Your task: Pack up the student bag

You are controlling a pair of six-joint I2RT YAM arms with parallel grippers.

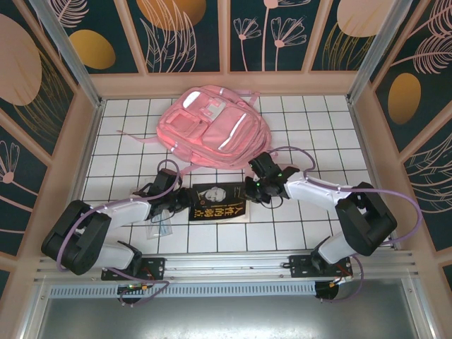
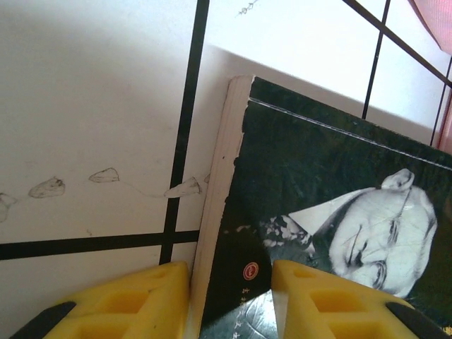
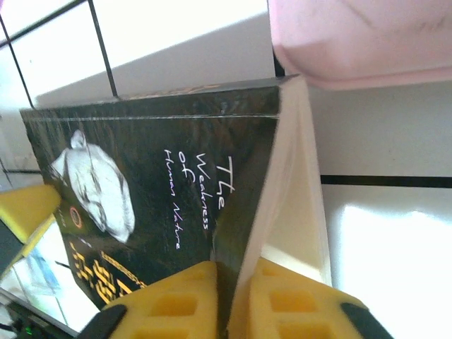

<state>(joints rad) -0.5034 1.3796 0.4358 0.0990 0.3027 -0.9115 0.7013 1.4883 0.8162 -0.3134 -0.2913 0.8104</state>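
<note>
Student bag point(image 1: 212, 131) lies flat at the far centre of the white tiled table point(image 1: 318, 141), front pockets and silver strips facing up, as two robot arms reach a paperback in front of it. Nearest the camera, the arms stand on a metal rail point(image 1: 226, 263) at the table's edge. A clear plastic packet point(image 1: 161, 227) lies on the tiles just beside the left arm. Beyond it sits the dark-covered book point(image 1: 219, 203), showing a black-and-white portrait of a man in glasses, the words "The Weakness of Human Nature" and yellow characters. The left gripper point(image 1: 186, 200) meets the book's left edge. Its yellow fingers point(image 2: 120, 307) stand partly apart astride the pale edge, one beside it and one over the cover; whether they grip it cannot be told. The right gripper point(image 1: 249, 193) is at the book's far right corner. Its fingers point(image 3: 176, 300) are pinched narrowly on the cover's edge, with pages fanning out beside them. The student bag's near edge lies just beyond that corner, before a dark leaf-patterned backdrop point(image 1: 183, 35).
</note>
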